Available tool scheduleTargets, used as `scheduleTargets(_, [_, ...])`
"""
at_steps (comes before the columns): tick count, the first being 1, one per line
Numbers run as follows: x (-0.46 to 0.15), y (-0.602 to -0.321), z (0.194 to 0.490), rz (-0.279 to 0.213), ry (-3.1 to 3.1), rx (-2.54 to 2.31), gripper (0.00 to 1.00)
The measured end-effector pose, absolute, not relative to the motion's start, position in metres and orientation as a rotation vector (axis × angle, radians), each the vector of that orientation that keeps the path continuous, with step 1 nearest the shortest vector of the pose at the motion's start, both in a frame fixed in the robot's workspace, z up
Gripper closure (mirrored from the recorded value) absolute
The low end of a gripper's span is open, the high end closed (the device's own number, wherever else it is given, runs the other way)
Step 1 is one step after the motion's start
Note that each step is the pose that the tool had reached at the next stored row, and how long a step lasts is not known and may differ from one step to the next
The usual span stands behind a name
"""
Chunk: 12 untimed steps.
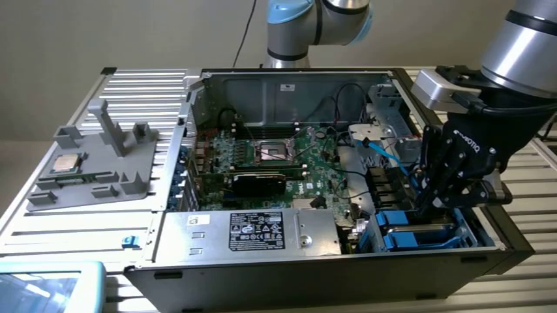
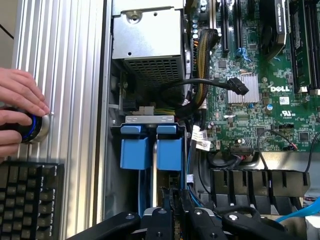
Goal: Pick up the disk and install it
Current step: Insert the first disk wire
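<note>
- Gripper (image 1: 431, 207) sits low in the drive bay, at approx. 4 o'clock in the open PC case (image 1: 195, 98) as the exterior view shows it.
- Fingers (image 2: 168, 202) nearly together, only a narrow gap, clamped on the edge of the disk (image 2: 169, 152).
- Disk stands on edge in the bay w/ its blue carrier tab showing. It's the one nearer the motherboard (image 1: 278, 153).
- 2nd blue carrier (image 2: 134, 150) sits just beside it, on the case-wall side, the tabs side by side.
- Silver PSU box (image 1: 252, 231) w/ black-and-white label is at 6 o'clock in the case, just beside the bay.
- Grey fixture (image 1: 96, 163) lies on the slatted surface (image 1: 130, 85) at 9 o'clock, close beside the case. A small square CPU chip (image 1: 68, 163) rests on it.
- Base of another arm (image 1: 304, 26) is at 12 o'clock, behind the case.
- Wrist view: a person's hand (image 2: 20, 112) rests on a round knob (image 2: 35, 127) w/ a blue ring, near a black keyboard (image 2: 30, 200), both on the surface beside the case.
</note>
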<state>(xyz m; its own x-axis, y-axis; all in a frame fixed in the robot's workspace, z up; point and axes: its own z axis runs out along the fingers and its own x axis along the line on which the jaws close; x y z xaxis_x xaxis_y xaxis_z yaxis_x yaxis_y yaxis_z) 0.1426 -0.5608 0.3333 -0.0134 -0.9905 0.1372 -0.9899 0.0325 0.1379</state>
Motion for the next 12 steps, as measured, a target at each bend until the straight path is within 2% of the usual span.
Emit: scheduleTargets(12, [0.1428,-0.5615,0.3322,-0.004,-2.109,2.057,0.83])
